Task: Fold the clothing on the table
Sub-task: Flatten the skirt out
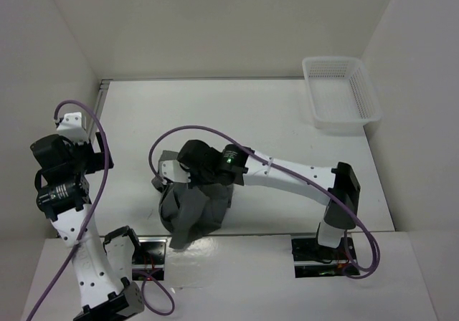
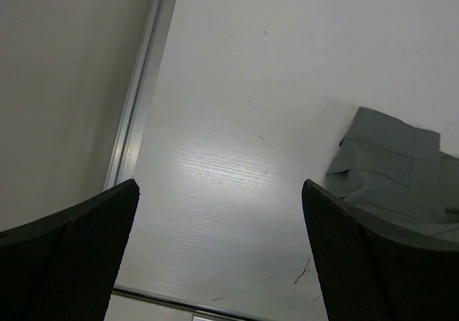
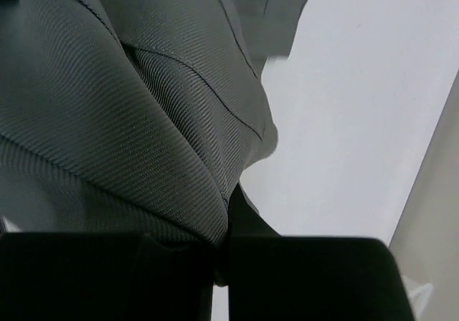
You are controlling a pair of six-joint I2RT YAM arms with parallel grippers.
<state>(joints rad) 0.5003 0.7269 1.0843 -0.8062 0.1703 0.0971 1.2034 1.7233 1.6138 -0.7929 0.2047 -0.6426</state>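
The skirt (image 1: pixel 192 210) lies bunched at the tabletop's (image 1: pixel 287 120) near edge, centre-left. The right jaws are clamped on its fabric, apparently to spread it out. The left jaws stand wide open and empty near the left edge. The next move likely requires laying the gripped fabric flat.

One grey skirt (image 1: pixel 192 213), just the one. One white table (image 1: pixel 237 113). One mesh basket (image 1: pixel 337 124), a single one. Arms, I count two: left arm (image 1: pixel 75 228), right arm (image 1: pixel 294 178). Purple cables, two again, one per arm: left cable (image 1: pixel 107 163), right cable (image 1: pixel 197 127).
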